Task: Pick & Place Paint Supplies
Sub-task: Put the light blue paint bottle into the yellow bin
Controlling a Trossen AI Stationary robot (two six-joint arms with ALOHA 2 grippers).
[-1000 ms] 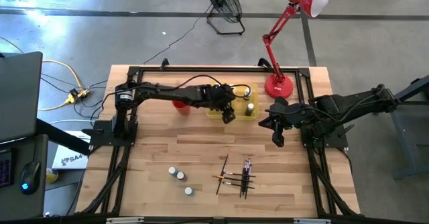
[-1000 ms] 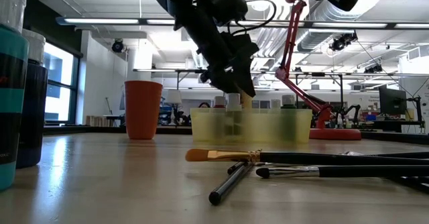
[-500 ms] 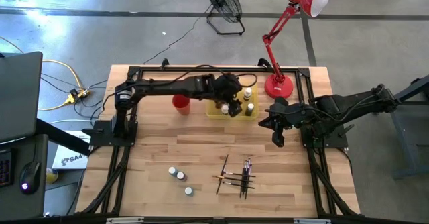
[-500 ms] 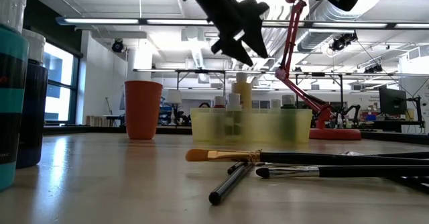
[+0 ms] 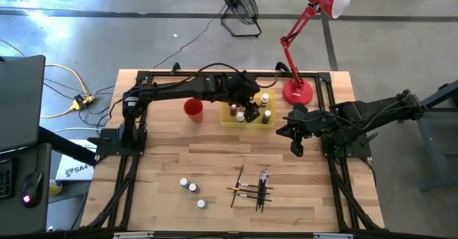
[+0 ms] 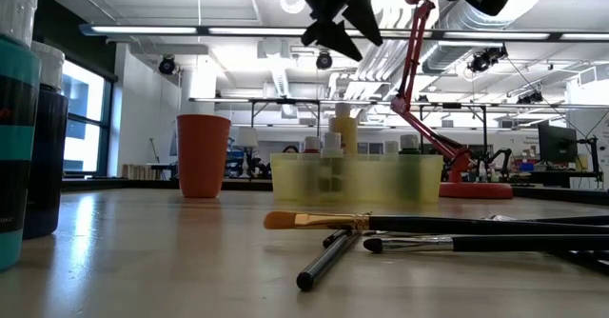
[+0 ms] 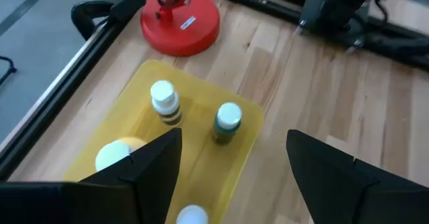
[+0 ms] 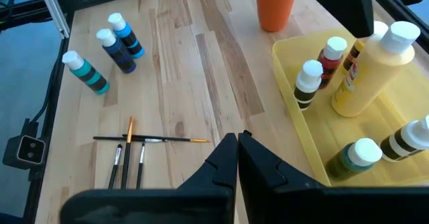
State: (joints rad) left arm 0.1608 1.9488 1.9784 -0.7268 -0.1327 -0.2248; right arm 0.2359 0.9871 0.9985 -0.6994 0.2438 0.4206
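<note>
Paint supplies lie nearest on the surface (image 5: 157, 167): three bottles (image 5: 191, 188) stand beside a cluster of brushes (image 5: 252, 187). Farther back, more bottles (image 8: 362, 70) stand in the yellow tray (image 5: 226, 119), next to the red cup (image 5: 192, 110). My left hand (image 5: 250, 113) hovers above that tray, fingers spread wide, holding nothing. My right hand (image 5: 296, 147) waits off to the right, fingers pressed together, empty.

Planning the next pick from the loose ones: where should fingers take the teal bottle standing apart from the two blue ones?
Grip the teal bottle across its round body just under the white cap, coming straight down from above. It stands upright on the table, apart from the two blue bottles, so there looks to be room for fingers on either side.
</note>
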